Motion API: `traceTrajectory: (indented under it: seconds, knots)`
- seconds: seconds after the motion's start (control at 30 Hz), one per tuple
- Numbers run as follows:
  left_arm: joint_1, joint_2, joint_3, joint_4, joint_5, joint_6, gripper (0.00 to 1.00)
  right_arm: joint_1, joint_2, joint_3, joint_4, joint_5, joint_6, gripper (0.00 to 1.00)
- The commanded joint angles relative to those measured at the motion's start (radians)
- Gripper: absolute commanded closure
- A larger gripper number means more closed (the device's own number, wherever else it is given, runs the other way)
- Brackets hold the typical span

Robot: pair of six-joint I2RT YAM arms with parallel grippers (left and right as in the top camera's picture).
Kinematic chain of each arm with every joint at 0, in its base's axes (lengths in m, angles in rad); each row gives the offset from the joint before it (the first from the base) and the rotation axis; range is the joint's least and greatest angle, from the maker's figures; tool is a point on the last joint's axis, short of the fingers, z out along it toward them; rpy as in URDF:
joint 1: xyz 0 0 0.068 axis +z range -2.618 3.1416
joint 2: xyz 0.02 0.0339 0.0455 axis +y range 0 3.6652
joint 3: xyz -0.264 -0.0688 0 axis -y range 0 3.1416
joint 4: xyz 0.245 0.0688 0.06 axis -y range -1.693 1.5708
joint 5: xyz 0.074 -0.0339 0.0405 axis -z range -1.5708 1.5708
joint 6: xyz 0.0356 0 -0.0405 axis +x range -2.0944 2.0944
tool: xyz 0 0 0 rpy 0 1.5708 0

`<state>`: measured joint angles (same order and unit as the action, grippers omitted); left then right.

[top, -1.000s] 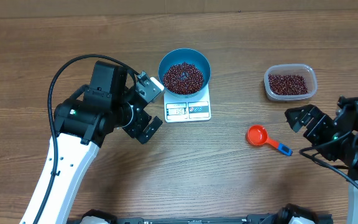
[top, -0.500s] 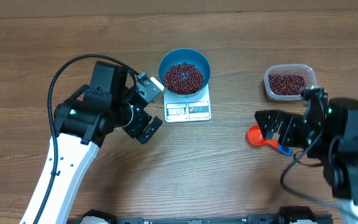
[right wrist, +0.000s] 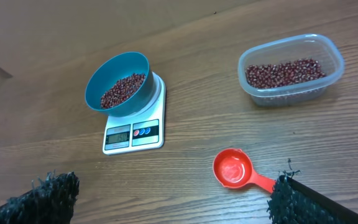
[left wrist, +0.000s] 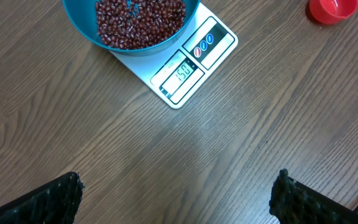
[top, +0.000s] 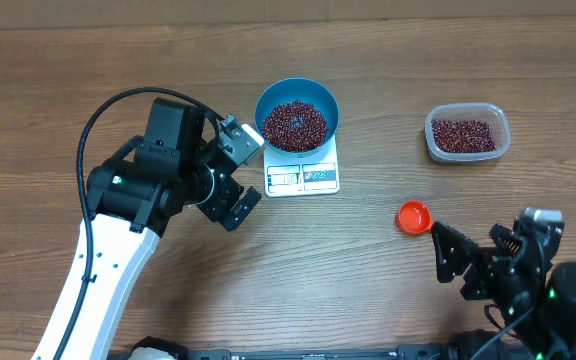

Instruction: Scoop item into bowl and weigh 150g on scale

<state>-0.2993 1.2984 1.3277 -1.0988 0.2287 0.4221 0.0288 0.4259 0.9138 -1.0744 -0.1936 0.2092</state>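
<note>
The blue bowl (top: 268, 100) holds dark red-brown beans (top: 295, 124) and stands on the white scale (top: 302, 178). In the left wrist view the scale (left wrist: 194, 65) shows 150 on its display, with the bowl (left wrist: 82, 28) at the top. My left gripper (top: 242, 172) hangs open just left of the scale, with nothing between its fingers (left wrist: 55, 199). My right gripper (top: 458, 265) is open near the front edge, just right of the red scoop (top: 413, 216). In the right wrist view the empty scoop (right wrist: 232, 169) lies by the right finger (right wrist: 297, 199).
A clear plastic tub (top: 503, 135) with more beans sits at the back right; the right wrist view shows the tub (right wrist: 291, 93) too. The left arm's black cable (top: 98, 120) loops over the table on the left. Bare wood lies between the scale and the scoop.
The right arm swung in over the red scoop, then drew back toward the front edge, open and empty. The scoop lies where it was. The left arm has not moved.
</note>
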Motion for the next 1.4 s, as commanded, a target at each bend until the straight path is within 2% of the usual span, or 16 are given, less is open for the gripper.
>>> traceTrajectory:
  seconds: [0.0,0.43,1.17,1.37]
  knots:
    - [0.004,0.004,-0.002,0.000,0.005,0.012,0.00,0.008,-0.091,-0.069,0.028,0.029,0.007,0.00]
    - [0.004,0.004,-0.002,0.000,0.005,0.012,0.00,-0.006,-0.424,-0.391,0.283,0.037,0.006,0.00]
    - [0.004,0.004,-0.002,0.000,0.005,0.012,0.00,-0.032,-0.423,-0.732,0.863,0.115,0.002,0.00]
    - [0.004,0.004,-0.002,0.000,0.005,0.012,0.00,-0.032,-0.423,-0.805,0.975,0.115,0.002,0.00]
